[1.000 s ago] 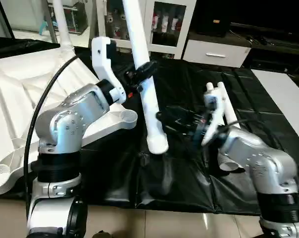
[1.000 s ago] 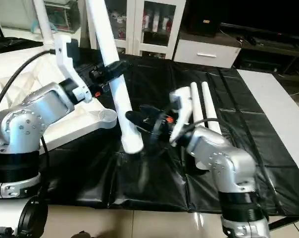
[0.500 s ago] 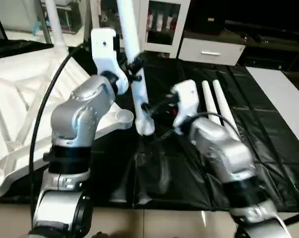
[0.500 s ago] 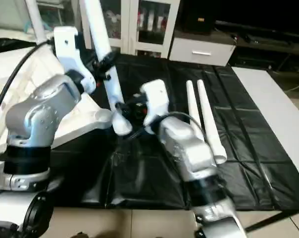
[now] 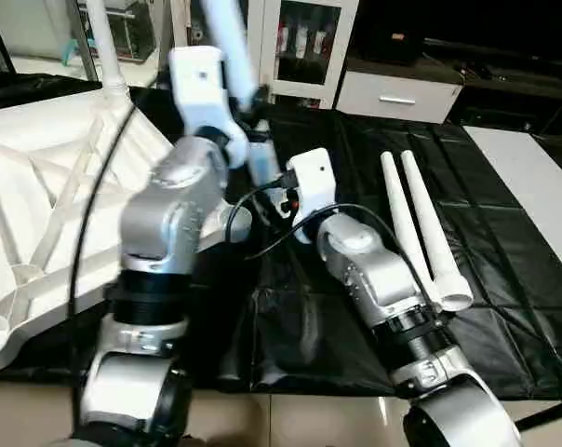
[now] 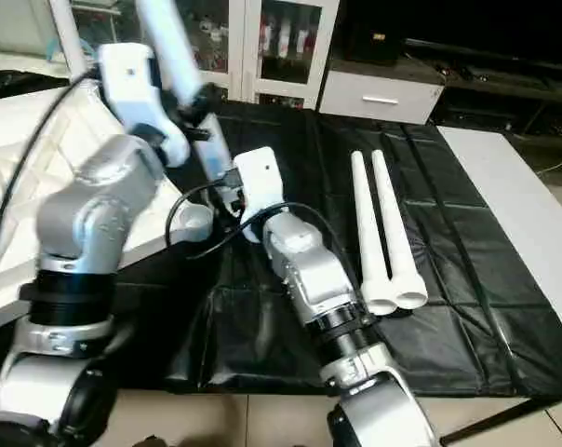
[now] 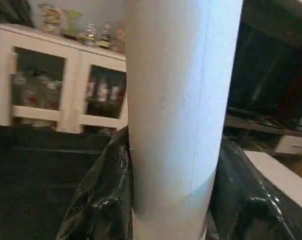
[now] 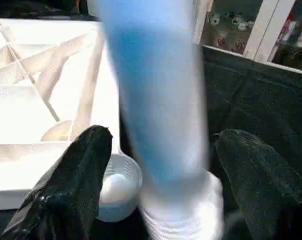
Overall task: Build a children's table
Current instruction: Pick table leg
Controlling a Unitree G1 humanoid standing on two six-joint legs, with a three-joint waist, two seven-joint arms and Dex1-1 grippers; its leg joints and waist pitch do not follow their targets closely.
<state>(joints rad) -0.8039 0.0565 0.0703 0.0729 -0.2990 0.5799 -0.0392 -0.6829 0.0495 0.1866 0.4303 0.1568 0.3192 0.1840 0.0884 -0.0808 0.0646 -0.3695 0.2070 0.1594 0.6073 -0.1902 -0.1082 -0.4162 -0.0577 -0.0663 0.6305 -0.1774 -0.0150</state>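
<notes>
Left eye view: one leg (image 5: 102, 42) is seen fitted in the upturned table top (image 5: 39, 200); two spare legs (image 5: 421, 228) lie aside. Left wrist view: a fourth leg (image 7: 178, 110) is clamped by the left tool (image 7: 173, 200). Right wrist view: the right tool (image 8: 161, 170) is spread wide around it beside a corner socket (image 8: 116, 187); three legs are judged unfitted.

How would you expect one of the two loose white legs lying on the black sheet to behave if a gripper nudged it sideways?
The two loose legs are round and smooth, so a nudged one would probably roll. Because they taper, it would likely curve rather than run straight. The black sheet is glossy and wrinkled, so sliding or snagging on a fold both seem possible.
</notes>
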